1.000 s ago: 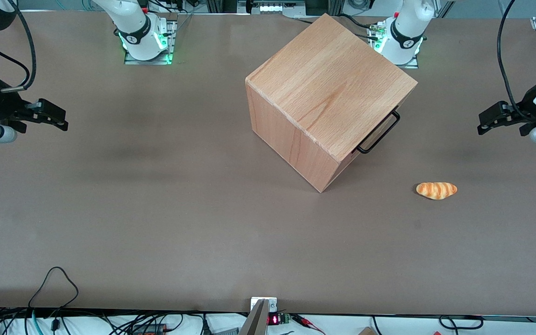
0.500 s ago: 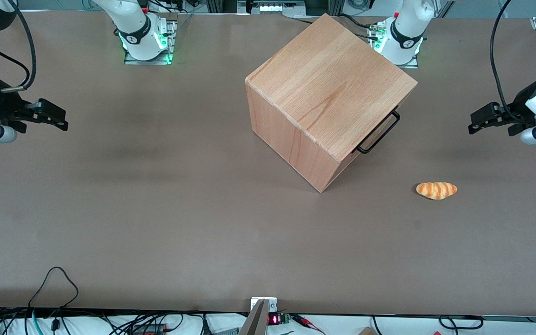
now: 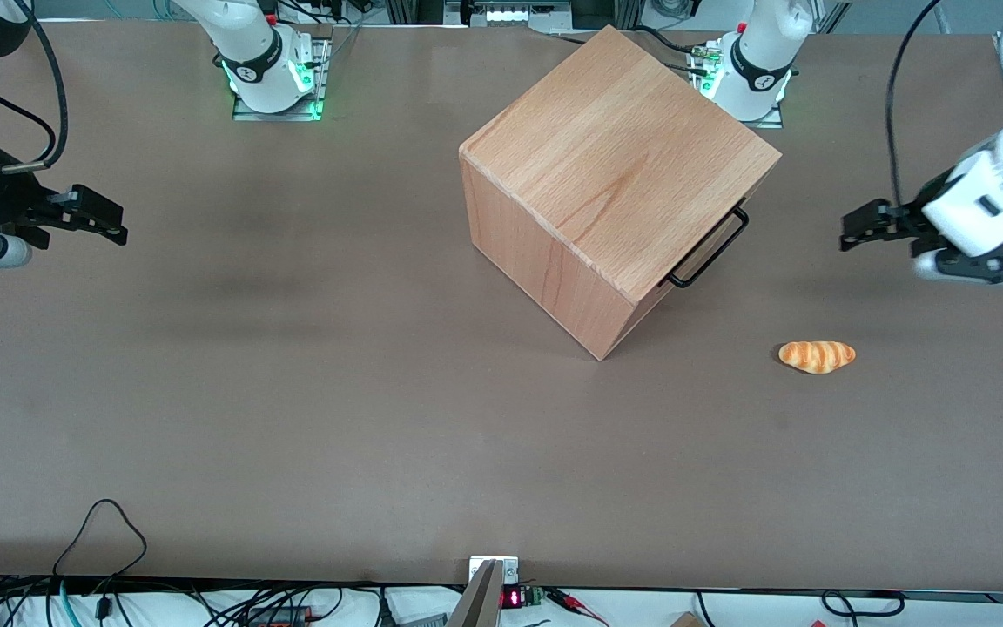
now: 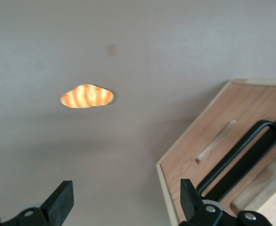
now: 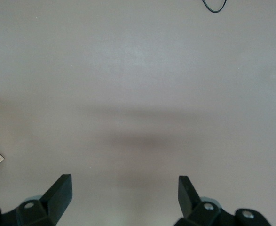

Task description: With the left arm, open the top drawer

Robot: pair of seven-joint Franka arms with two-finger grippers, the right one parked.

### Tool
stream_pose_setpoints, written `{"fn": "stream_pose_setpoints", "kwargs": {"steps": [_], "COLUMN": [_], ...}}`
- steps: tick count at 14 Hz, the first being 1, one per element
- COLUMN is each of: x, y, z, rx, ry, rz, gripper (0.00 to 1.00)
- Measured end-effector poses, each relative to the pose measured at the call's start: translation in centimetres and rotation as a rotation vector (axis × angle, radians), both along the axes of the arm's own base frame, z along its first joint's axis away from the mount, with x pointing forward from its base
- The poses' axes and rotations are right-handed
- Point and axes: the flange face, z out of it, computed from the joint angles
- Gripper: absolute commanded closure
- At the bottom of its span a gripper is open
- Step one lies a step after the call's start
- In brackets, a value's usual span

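A: Where is the gripper [image 3: 854, 232]?
B: Up in the air near the working arm's end of the table, well apart from the cabinet [image 3: 615, 183]. Its fingers [image 4: 60, 202] are wide apart and hold nothing.
A: And the top drawer [image 4: 222, 150]?
B: It's light wood with a thin black handle [image 3: 710, 248], pushed in.
A: What does the wrist view add?
B: The drawer's front. The front view only shows the handle. A little bread roll [image 3: 817, 356] lies nearby.

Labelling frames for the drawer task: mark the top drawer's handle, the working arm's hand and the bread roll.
Handle [image 3: 710, 248], front view, middle of the black wire.
Hand [image 3: 854, 232], front view, at its fingertips.
Bread roll [image 3: 817, 356], front view, its centre.
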Motion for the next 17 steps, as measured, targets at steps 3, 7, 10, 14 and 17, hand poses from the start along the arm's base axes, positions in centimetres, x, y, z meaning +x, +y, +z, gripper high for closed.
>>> {"fn": "stream_pose_setpoints", "kwargs": {"steps": [3, 7, 10, 14, 17], "x": [0.1, -0.8, -1.5, -1.8, -1.7], "y": [-2.9, -7.2, -8.9, -9.9, -9.6], "z": [-3.1, -7.5, -10.0, -11.2, -11.8], "rx": [-0.046, -0.058, -0.083, -0.094, -0.122], "ry": [0.021, 0.028, 0.02, -0.008, -0.019], "rz": [-0.026, -0.09, -0.133, -0.209, -0.256], "gripper": [0.0, 0.0, 0.0, 0.0, 0.0]}}
